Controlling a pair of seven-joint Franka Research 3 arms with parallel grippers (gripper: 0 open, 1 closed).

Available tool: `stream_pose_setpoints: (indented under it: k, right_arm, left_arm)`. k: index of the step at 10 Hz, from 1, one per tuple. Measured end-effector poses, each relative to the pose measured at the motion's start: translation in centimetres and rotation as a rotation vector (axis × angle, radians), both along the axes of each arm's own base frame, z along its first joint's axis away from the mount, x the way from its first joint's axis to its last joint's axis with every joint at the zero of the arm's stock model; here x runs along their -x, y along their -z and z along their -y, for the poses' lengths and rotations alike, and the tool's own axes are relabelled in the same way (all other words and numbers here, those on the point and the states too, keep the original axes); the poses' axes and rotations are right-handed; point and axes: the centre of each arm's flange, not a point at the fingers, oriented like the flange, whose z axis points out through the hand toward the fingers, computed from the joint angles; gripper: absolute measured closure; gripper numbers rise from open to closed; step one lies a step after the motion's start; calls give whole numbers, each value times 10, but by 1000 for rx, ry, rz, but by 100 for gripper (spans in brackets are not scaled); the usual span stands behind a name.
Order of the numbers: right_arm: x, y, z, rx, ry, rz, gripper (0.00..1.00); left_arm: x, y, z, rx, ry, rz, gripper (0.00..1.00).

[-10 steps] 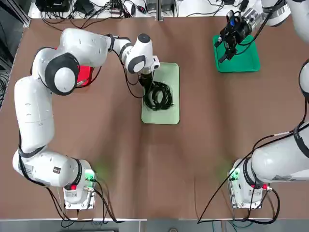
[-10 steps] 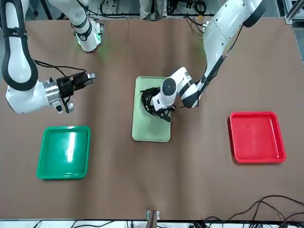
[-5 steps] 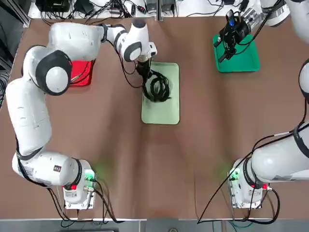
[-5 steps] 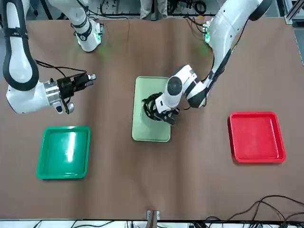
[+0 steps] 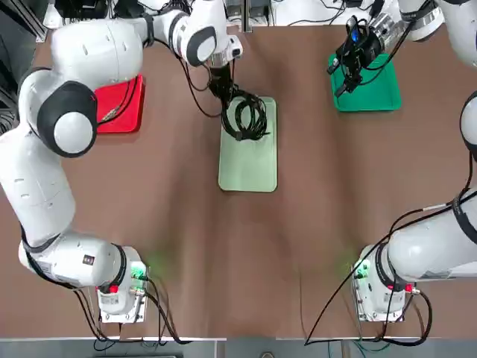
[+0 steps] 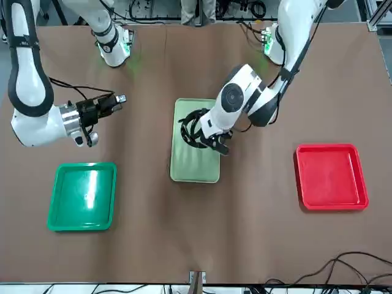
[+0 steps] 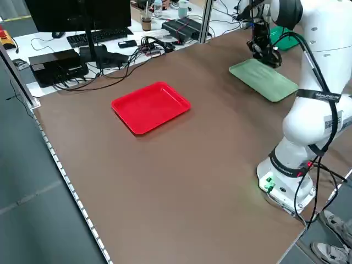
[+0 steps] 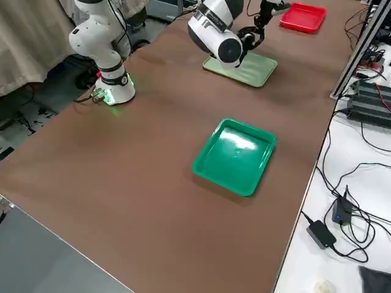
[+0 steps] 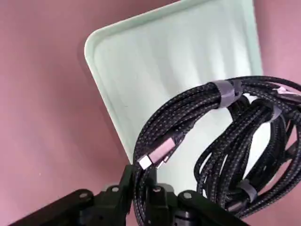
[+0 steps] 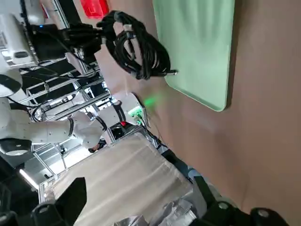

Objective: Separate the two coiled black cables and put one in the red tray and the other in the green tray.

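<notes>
— Two cables (image 5: 247, 119), wound together in one black bundle, hang from the left hand (image 5: 221, 84) over the far end of the mint tray (image 5: 248, 160).

— Is that hand gripping them?

— Yes, its fingers are clamped on strands at the top of the bundle; the wrist view shows a silver plug (image 9: 155, 154) right by the grip. In the right wrist view the coils dangle clear of the mint tray, lifted off it.

— Are the two coils apart?

— Not that I can see — grey ties (image 9: 226, 90) wrap the strands, and both loops hang as one clump.

— Where are the target trays?

— Red tray (image 5: 118, 104) lies on the bench to the left of the mint one, partly under the left arm. Green tray (image 5: 366, 88) lies at the far right of the bench. Neither holds a cable.

— And the right hand?

— The right hand (image 5: 341, 78) hovers at the green tray's near-left edge, fingers spread wide, holding nothing.
</notes>
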Motion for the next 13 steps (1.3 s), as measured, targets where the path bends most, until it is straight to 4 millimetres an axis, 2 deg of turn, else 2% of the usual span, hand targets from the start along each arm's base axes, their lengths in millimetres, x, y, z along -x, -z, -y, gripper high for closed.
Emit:
stream_pose_setpoints:
  k: [2, 4, 6, 8, 10, 13]
  right_arm:
    - [-2, -2, -10, -66, 17, 22, 0]
    - [-7, 6, -26, -130, 51, 31, 0]
    - [-10, 18, -38, -194, 63, 54, 0]
    - [-11, 30, -50, -257, 64, 77, 0]
    - [-12, 37, -64, -306, 71, 77, 0]
    - [-12, 33, -85, -345, 86, 79, 0]
  left_arm:
    - [-8, -43, 6, 93, -46, -3, 85]
    - [-13, -85, 11, 189, -91, -11, 85]
    - [-16, -111, 14, 266, -125, -30, 85]
    - [-19, -124, 15, 317, -149, -49, 85]
    - [-19, -128, 16, 349, -167, -75, 85]
    - [-20, -131, 20, 399, -203, -100, 85]
